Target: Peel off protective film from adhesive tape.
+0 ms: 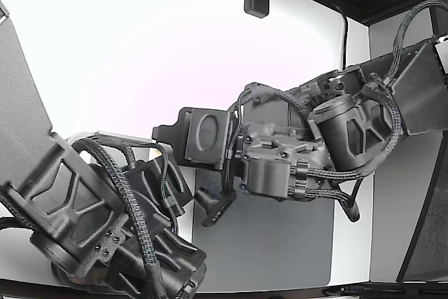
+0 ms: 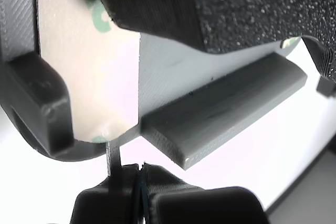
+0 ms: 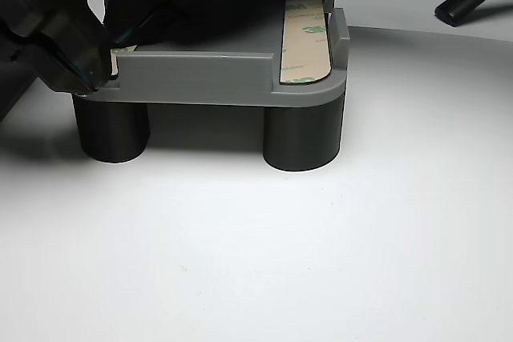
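Adhesive tape (image 3: 306, 44): a pale strip with faint green print on its protective film (image 2: 86, 85), lying flat in a shallow recess on top of the grey fixture (image 3: 204, 82). The strip sits at the fixture's rounded end, beside a raised lip. A second pale strip appears to show at the opposite end, mostly hidden by the arm.

Fixture: a grey moulded block on round dark legs (image 3: 303, 135), standing on the white desk (image 3: 264, 262). A raised bar (image 2: 226, 108) crosses its upper face. It holds only the tape.

Claw (image 2: 137, 182): in the wrist view the dark fingertips meet at the fixture's lower edge, pinched together beside a thin grey tab (image 2: 112, 156) that hangs just below the end of the strip. Whether the tab is the film's free corner or part of the fixture cannot be told.

Step in hand, judged: securing the film's edge before the pull. Done well, the grip stays on the film alone, the pull runs low and back along the strip, slowly, so the adhesive stays seated and the film does not tear.

Second arm (image 1: 105, 222): close beside the fixture in the exterior view.
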Robot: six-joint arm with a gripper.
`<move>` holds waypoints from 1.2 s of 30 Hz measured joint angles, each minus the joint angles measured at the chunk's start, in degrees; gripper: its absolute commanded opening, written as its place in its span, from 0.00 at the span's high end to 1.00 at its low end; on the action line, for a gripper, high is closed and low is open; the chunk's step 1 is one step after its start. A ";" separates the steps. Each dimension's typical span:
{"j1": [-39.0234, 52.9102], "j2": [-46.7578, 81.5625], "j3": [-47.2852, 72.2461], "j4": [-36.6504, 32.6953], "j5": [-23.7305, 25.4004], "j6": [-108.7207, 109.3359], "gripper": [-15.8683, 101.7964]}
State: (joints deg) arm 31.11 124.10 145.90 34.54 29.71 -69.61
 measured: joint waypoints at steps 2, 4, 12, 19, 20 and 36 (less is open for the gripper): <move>0.18 -0.09 -0.09 0.00 0.18 0.09 0.97; 0.26 -0.09 -0.09 0.09 0.26 0.26 0.97; 0.62 -0.09 -0.09 0.18 0.44 0.44 0.97; 0.62 -0.09 -0.09 0.35 0.62 0.18 0.97; 0.70 -0.09 -0.26 0.35 0.62 0.09 0.97; 1.23 -0.79 -0.44 0.09 1.41 -0.09 0.97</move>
State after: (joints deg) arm 32.34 123.31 145.46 34.63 31.11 -69.70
